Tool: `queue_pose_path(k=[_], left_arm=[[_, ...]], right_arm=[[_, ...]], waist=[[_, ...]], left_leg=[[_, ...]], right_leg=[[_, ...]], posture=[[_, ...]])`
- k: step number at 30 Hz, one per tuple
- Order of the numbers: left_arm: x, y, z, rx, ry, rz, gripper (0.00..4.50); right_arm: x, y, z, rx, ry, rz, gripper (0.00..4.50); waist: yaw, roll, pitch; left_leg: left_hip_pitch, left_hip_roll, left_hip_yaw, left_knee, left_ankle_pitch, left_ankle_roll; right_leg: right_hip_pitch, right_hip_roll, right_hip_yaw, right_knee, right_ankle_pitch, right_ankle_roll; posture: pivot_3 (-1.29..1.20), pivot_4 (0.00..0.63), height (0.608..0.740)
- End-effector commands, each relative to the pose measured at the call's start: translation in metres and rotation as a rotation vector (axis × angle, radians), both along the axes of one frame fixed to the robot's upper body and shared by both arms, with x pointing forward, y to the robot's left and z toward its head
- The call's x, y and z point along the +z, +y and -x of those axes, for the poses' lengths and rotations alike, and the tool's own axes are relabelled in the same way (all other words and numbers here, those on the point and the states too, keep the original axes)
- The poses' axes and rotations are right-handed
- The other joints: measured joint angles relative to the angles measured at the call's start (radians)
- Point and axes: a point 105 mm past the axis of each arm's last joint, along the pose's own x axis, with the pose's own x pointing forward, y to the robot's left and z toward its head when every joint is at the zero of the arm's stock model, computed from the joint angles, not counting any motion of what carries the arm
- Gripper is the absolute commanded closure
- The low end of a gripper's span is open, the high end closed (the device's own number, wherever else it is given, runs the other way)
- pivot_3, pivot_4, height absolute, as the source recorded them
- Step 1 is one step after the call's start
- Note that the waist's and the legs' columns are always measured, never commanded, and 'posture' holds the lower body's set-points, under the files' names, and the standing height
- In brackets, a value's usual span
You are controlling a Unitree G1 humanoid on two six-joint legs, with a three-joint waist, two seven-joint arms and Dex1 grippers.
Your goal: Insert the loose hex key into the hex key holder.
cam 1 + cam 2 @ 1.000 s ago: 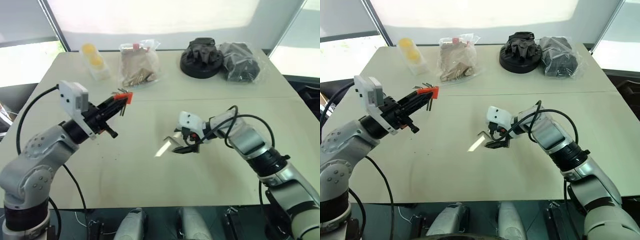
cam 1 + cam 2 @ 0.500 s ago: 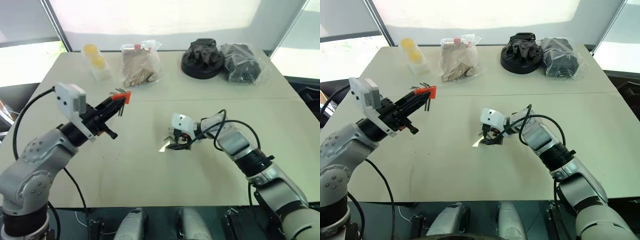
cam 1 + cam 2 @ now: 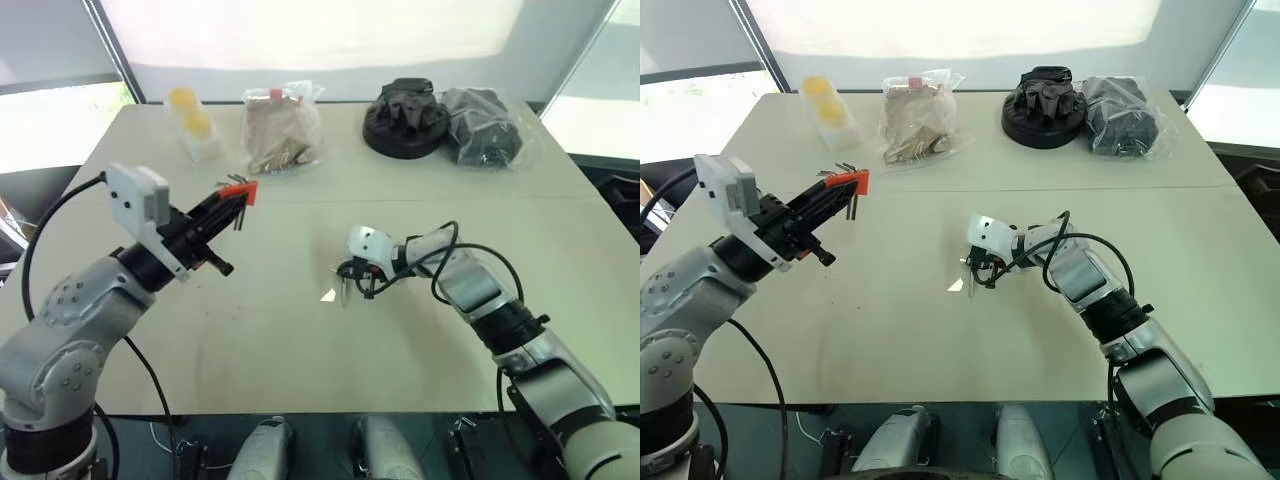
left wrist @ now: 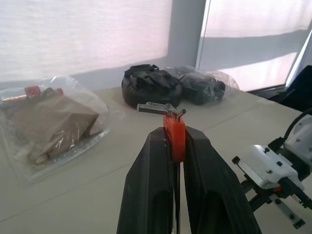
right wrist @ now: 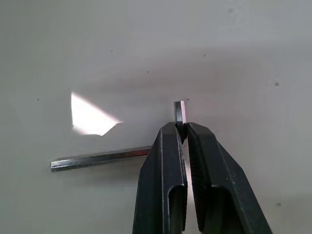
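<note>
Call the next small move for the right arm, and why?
Probably lift straight up. The right gripper is shut on the loose hex key near its bend, and the long leg lies on the table. The left gripper holds the hex key holder raised.

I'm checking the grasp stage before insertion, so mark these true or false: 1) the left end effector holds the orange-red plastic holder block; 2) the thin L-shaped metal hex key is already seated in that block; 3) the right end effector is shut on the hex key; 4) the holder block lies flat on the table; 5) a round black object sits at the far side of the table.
1) True: the left end effector is shut on the orange-red plastic holder block.
2) False: the thin L-shaped metal hex key is down at the beige table, apart from the block.
3) True: the right end effector pinches the key near its bend.
4) False: the block is held up above the table.
5) True: the round black object.
</note>
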Motion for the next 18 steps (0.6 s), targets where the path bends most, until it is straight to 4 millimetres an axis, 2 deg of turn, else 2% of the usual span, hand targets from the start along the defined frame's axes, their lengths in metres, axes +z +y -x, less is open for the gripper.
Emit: queue_pose_path(k=[1, 2, 5, 6, 9, 13, 18], left_arm=[[0.007, 0.000, 0.001, -0.017, -0.026, 0.043, 4.50], [0.006, 0.000, 0.000, -0.021, -0.021, 0.048, 4.50], [0.004, -0.002, -0.007, -0.054, 0.005, 0.096, 4.50], [0.004, -0.002, -0.009, -0.062, 0.010, 0.106, 4.50], [0.002, -0.010, -0.021, -0.131, 0.043, 0.101, 4.50], [0.003, -0.019, -0.032, -0.202, 0.063, 0.098, 4.50], [0.006, -0.026, -0.040, -0.261, 0.068, 0.078, 4.50]], right_arm=[[0.067, 0.004, -0.025, -0.057, -0.437, -0.139, 4.47], [0.075, 0.004, -0.027, -0.065, -0.495, -0.161, 4.47], [0.126, 0.008, -0.030, -0.098, -0.784, -0.252, 4.47], [0.136, 0.009, -0.029, -0.099, -0.838, -0.273, 4.47], [0.172, 0.023, -0.011, -0.001, -1.069, -0.313, 4.47], [0.198, 0.036, 0.012, 0.126, -1.239, -0.358, 4.47], [0.215, 0.045, 0.030, 0.243, -1.304, -0.409, 4.47]], waist=[[0.001, 0.000, 0.000], [0.001, 0.000, 0.000], [0.004, 0.000, 0.001], [0.004, 0.000, 0.001], [0.007, -0.001, 0.001], [0.003, -0.001, 0.001], [-0.004, -0.001, 0.001]], left_leg=[[-0.001, 0.000, 0.000, 0.000, 0.000, 0.000], [-0.001, 0.000, 0.000, 0.000, 0.000, -0.001], [-0.001, 0.000, 0.000, 0.000, 0.000, -0.001], [-0.002, 0.000, 0.000, 0.000, 0.000, -0.001], [-0.001, 0.000, 0.000, 0.000, 0.000, -0.001], [-0.001, -0.001, 0.000, 0.000, 0.000, -0.001], [-0.001, 0.000, 0.000, 0.000, 0.001, -0.001]], right_leg=[[-0.001, 0.000, 0.000, 0.000, 0.000, 0.000], [-0.001, 0.000, 0.000, 0.000, 0.000, 0.000], [-0.002, 0.000, 0.000, 0.000, 0.000, 0.000], [-0.002, 0.000, 0.000, 0.000, 0.000, 0.000], [-0.001, 0.000, -0.001, 0.000, 0.000, 0.000], [-0.001, 0.000, -0.001, 0.000, 0.000, 0.000], [-0.001, 0.000, -0.001, 0.000, 0.000, 0.000]], posture=[[0.00, 0.150, 0.740], [0.00, 0.150, 0.740], [0.00, 0.150, 0.740], [0.00, 0.150, 0.740], [0.00, 0.150, 0.740], [0.00, 0.150, 0.740], [0.00, 0.150, 0.740]])
